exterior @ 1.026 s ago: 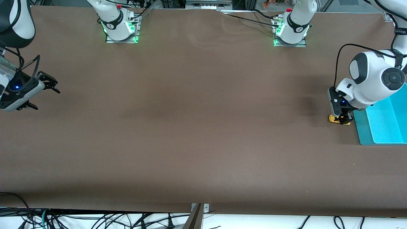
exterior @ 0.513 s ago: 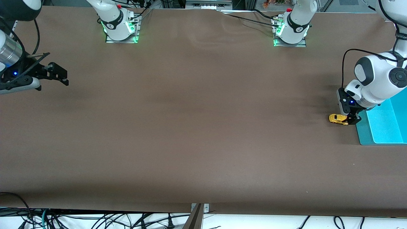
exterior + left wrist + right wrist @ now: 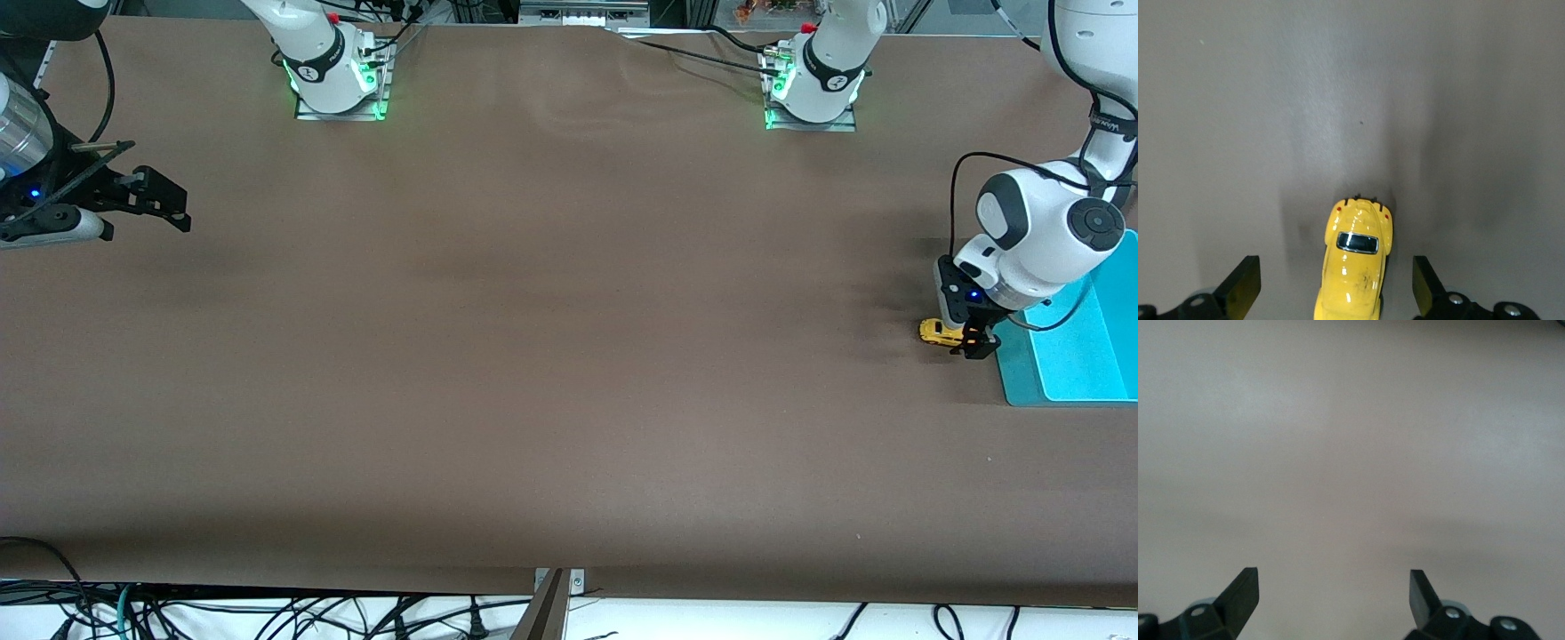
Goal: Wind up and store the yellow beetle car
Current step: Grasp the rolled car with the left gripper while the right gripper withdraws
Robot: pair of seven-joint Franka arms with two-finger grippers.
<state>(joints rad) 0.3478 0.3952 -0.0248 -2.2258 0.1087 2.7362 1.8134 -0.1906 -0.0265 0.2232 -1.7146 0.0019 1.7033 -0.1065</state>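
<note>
Yellow beetle car (image 3: 1355,267) sits on the brown counter (image 3: 551,356) at the left arm's end, just beside the edge of the turquoise tray (image 3: 1067,356), between the spread fingers of the left pincer (image 3: 969,342). In the left wrist view both fingertips (image 3: 1241,283) stand clear of the body with a gap on each flank, so nothing is clamped yet. I judge the toy to be light, rigid and glossy, with a rounded shell that could squirt out of a pinch placed high on the roof. The lower flanks, near the wheels, look like the safest place to close on. Being so small, it may also skid along the counter if only one finger touches first.

Compared with half a second ago, the left pincer has shifted back over the car, which now shows only partly hidden under it in the front view; the car itself has not moved.

Well apart, at the right arm's end, the right pincer (image 3: 156,200) waits above bare counter with its fingers spread, higher than and to one side of where it was earlier.
</note>
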